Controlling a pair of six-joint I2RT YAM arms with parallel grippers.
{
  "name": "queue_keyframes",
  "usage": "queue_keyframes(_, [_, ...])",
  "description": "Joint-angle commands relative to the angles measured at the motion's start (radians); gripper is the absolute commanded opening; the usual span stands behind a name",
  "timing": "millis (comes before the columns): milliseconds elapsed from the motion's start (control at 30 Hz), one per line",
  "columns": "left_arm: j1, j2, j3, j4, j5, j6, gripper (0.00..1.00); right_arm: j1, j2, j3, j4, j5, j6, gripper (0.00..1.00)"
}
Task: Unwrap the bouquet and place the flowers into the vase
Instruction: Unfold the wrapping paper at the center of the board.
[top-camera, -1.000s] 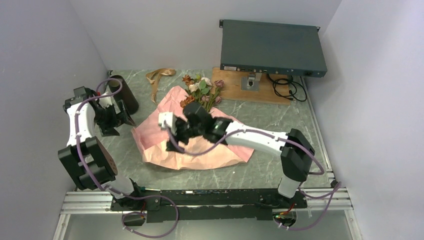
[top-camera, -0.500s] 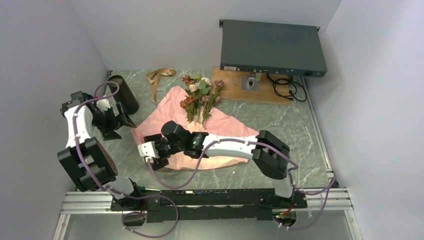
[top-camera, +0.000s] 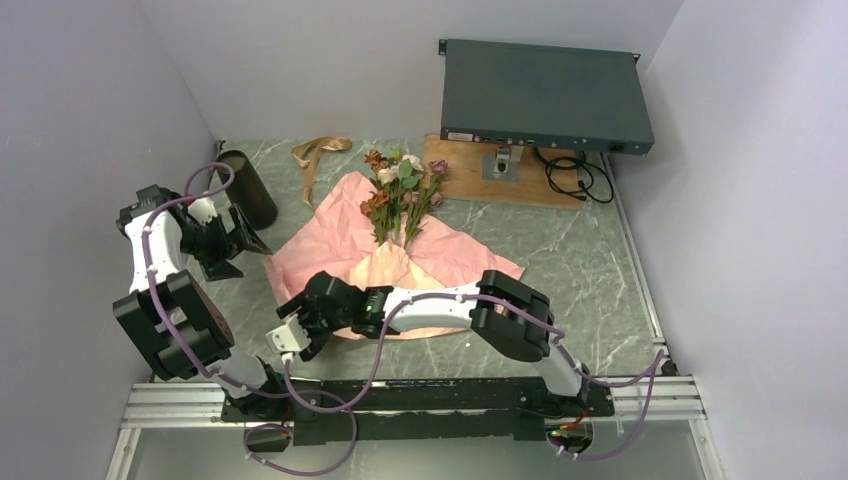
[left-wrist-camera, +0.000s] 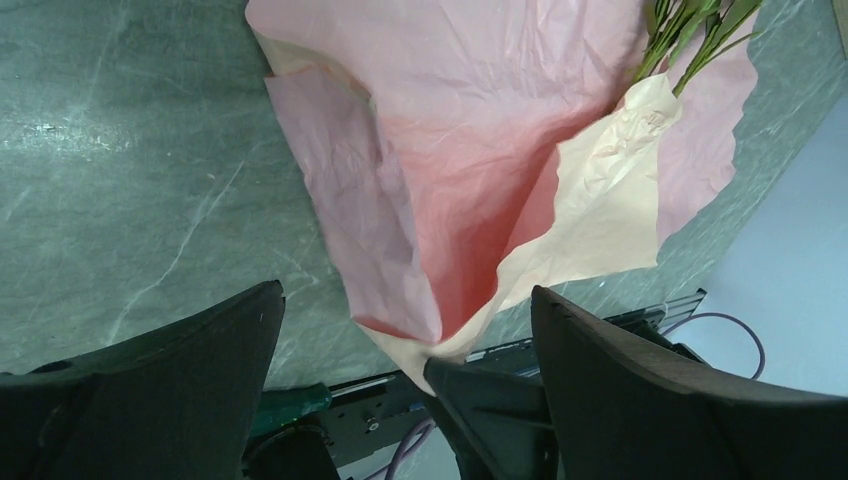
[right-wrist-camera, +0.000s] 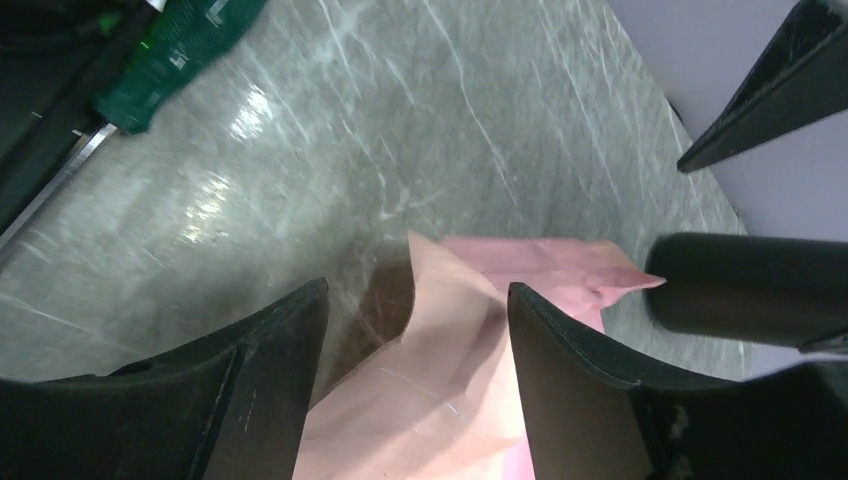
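Note:
The pink paper (top-camera: 345, 245) lies unfolded on the table, with the flowers (top-camera: 400, 190) resting on its far part, blooms away from me. The black vase (top-camera: 248, 185) stands at the far left and also shows in the right wrist view as a dark vase (right-wrist-camera: 750, 290). My right gripper (top-camera: 287, 338) is at the paper's near-left corner; its jaws stand apart with the paper corner (right-wrist-camera: 450, 340) between the fingers (right-wrist-camera: 250, 390). My left gripper (top-camera: 240, 240) hangs open beside the vase, empty, looking down on the paper (left-wrist-camera: 450, 130).
A tan ribbon (top-camera: 318, 152) lies at the back left. At the back right, a grey rack box (top-camera: 545, 95) sits above a wooden board (top-camera: 500, 170), next to black cables (top-camera: 580, 178). The arm rail (top-camera: 400, 395) runs along the near edge.
My right arm has swung from the middle of the paper to its near-left corner, and its jaws have narrowed. The paper's near edge has shifted. The left arm has barely moved.

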Motion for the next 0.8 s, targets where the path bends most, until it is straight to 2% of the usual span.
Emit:
queue_keyframes(0, [0.015, -0.015, 0.015, 0.006, 0.044, 0.033, 0.99, 0.0, -0.014, -0.006, 0.078, 0.152, -0.065, 0.67])
queue_keyframes(167, [0.016, -0.023, 0.008, 0.014, 0.079, 0.032, 0.99, -0.008, -0.052, -0.077, 0.124, 0.252, -0.059, 0.53])
queue_keyframes(400, [0.015, -0.064, -0.011, 0.031, 0.102, 0.08, 0.99, -0.049, -0.122, -0.132, 0.152, 0.308, 0.135, 0.33])
queue_keyframes(467, [0.016, -0.078, -0.026, 0.034, 0.111, 0.094, 0.99, -0.069, -0.13, -0.135, 0.14, 0.309, 0.193, 0.32])
queue_keyframes(600, [0.016, -0.104, -0.049, 0.03, 0.151, 0.123, 0.99, -0.107, -0.154, -0.146, 0.111, 0.262, 0.302, 0.43])
queue_keyframes(767, [0.016, -0.153, -0.082, 0.077, 0.193, 0.103, 0.99, -0.157, -0.142, -0.092, 0.019, 0.197, 0.451, 0.41])
